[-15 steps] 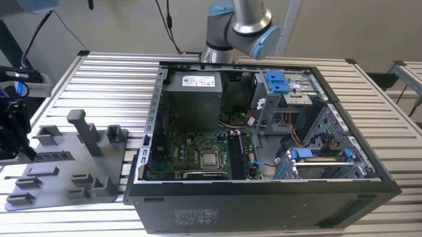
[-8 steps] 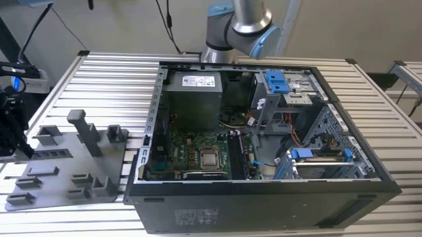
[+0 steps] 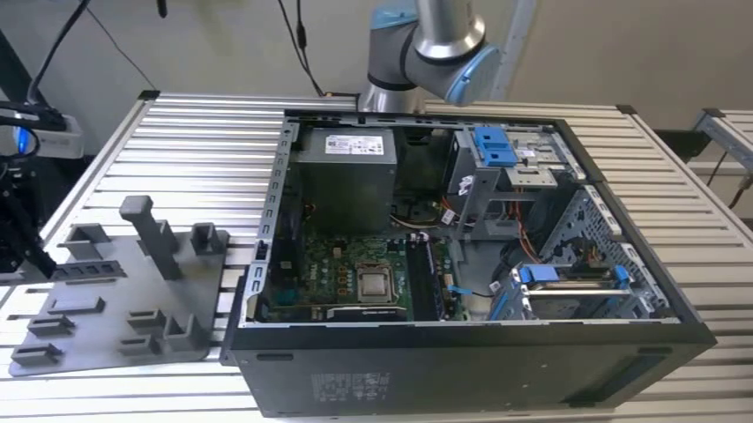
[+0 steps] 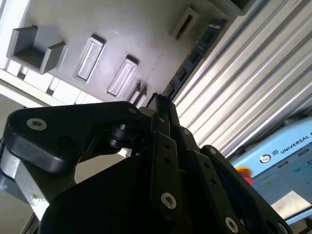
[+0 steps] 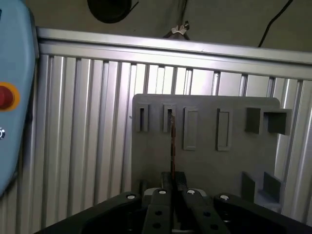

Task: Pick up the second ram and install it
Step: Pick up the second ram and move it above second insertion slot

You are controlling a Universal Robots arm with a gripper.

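Note:
The second ram [image 3: 92, 269] is a thin dark stick held above the grey fixture plate [image 3: 118, 326], at the exterior view's left. My gripper [image 3: 35, 263] comes down at the stick's outer end. In the first wrist view the ram [image 5: 172, 141] appears edge-on as a thin line running from above a plate slot into my gripper [image 5: 173, 181], whose fingers are pressed against both its sides. In the second wrist view the dark strip of the ram [image 4: 195, 56] ends at the joined tips of my gripper [image 4: 158, 100]. The gripper is shut on the ram, which is clear of the plate.
Grey upright posts [image 3: 153, 233] rise from the plate close to the ram. The open computer case [image 3: 471, 361] holds the motherboard [image 3: 353, 273] and a grey power-supply box [image 3: 344, 176]. A blue pendant with a red button [image 5: 7, 97] lies on the slatted table [image 3: 189, 141].

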